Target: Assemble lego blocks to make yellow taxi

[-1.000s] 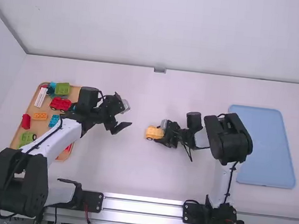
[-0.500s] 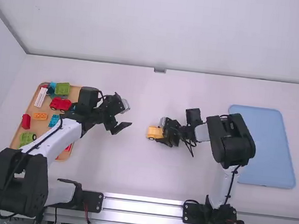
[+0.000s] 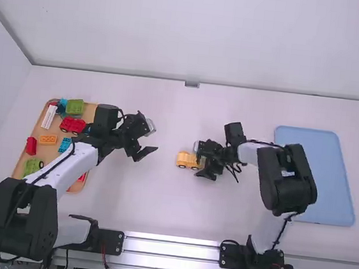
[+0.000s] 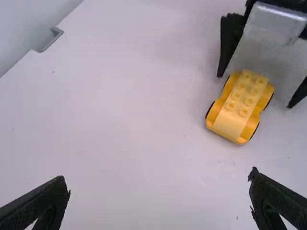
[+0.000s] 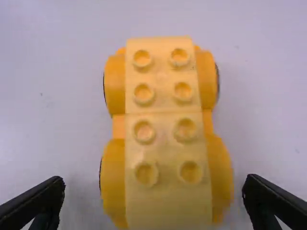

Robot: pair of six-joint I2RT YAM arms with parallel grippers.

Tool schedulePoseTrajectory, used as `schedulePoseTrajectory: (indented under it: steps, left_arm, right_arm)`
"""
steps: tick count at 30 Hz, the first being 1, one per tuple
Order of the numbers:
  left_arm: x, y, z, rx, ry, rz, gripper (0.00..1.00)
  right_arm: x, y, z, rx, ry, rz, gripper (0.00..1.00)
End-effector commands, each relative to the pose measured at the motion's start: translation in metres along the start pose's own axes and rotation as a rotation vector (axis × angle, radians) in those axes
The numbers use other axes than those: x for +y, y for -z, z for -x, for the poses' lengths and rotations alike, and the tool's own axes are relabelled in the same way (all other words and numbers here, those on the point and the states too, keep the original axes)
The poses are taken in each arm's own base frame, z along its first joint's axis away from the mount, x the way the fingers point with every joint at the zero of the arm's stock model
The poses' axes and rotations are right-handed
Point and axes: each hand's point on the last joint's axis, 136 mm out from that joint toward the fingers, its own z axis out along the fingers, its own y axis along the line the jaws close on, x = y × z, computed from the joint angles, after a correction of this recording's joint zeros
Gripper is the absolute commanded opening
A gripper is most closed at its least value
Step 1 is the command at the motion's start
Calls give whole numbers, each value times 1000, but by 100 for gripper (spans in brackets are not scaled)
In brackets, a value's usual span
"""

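Yellow shows first in the high view: the wheeled Lego taxi base (image 3: 188,160) sits upright on the table (image 3: 140,201), at about 9 o'clock from the right gripper (image 3: 202,162) and just beside it, its long axis running from 9 to 3 o'clock. From the left gripper (image 3: 152,141) it lies toward 4 o'clock, farther off, so the right arm is the nearer of the 2. The left wrist view has the left gripper's 2 fingers spread wide with nothing held; the taxi base is well beyond them, close to the right gripper's parted fingers. In the right wrist view, the long axis points away from the right gripper, whose 2 fingers stand wide apart, holding nothing, 1 on each side of the near end and touching neither flank. Any grip from here would, I judge, close across the width, square to that axis.
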Motion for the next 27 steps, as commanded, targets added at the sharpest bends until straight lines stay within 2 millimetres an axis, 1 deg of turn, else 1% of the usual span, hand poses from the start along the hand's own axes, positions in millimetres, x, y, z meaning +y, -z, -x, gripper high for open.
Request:
schedulePoseTrajectory:
  steps: [1,3,4,5,7,8,9,10,11,12,13,14,16,17,18,19,20,21,22,23,24,25,26,27]
  left_arm:
    - [1,4,1,-8,6,6,99]
    - [2,4,0,-7,10,7,99]
    - [2,4,0,-6,10,7,99]
    - [2,4,1,-8,6,9,99]
    - [3,4,1,-9,4,11,99]
    - [9,5,-1,1,20,40,99]
    - [26,7,-4,22,153,125,99]
    - [34,8,-6,29,223,171,99]
    - [51,12,-12,46,367,277,99]
    - [67,19,-20,64,474,386,99]
    - [78,26,-29,88,525,471,99]
    - [82,29,-32,99,539,506,99]
    - [88,37,-37,118,565,574,99]
    - [92,44,-39,113,610,618,99]
    - [94,48,-39,108,628,633,99]
    - [96,54,-40,99,669,664,99]
    - [98,59,-41,90,702,686,99]
    - [101,64,-42,83,726,707,99]
    - [106,75,-44,59,782,744,99]
    - [109,81,-46,45,814,763,99]
    - [113,90,-49,23,862,788,99]
    - [115,94,-50,14,886,800,99]
    - [119,105,-54,-6,933,829,99]
    - [122,112,-57,-18,962,848,99]
  right_arm:
    - [-32,32,6,134,64,-146,99]
    - [-43,52,9,203,88,-213,99]
    - [-45,55,10,212,96,-225,98]
    - [-51,63,12,233,113,-256,99]
    - [-56,69,15,245,127,-278,99]
    - [-61,74,20,246,136,-300,99]
    - [-65,79,26,235,148,-315,99]
    - [-66,80,30,226,152,-319,99]
    - [-68,84,37,206,157,-328,98]
    - [-71,87,45,180,149,-337,99]
    - [-74,91,55,146,133,-348,99]
    - [-76,93,60,130,123,-353,99]
    - [-83,102,80,65,83,-369,99]
    - [-87,109,96,9,47,-373,99]
    - [-89,111,102,-13,35,-373,99]
    - [-89,117,115,-59,17,-362,99]
    - [-87,120,127,-101,22,-335,99]
    - [-84,122,134,-123,27,-317,98]
    - [-77,128,152,-190,50,-266,99]
    - [-74,132,161,-220,59,-244,99]
    - [-69,136,174,-261,69,-214,99]
    - [-67,137,179,-275,71,-205,99]
    - [-65,140,191,-304,71,-192,99]
    - [-64,143,200,-324,65,-183,99]
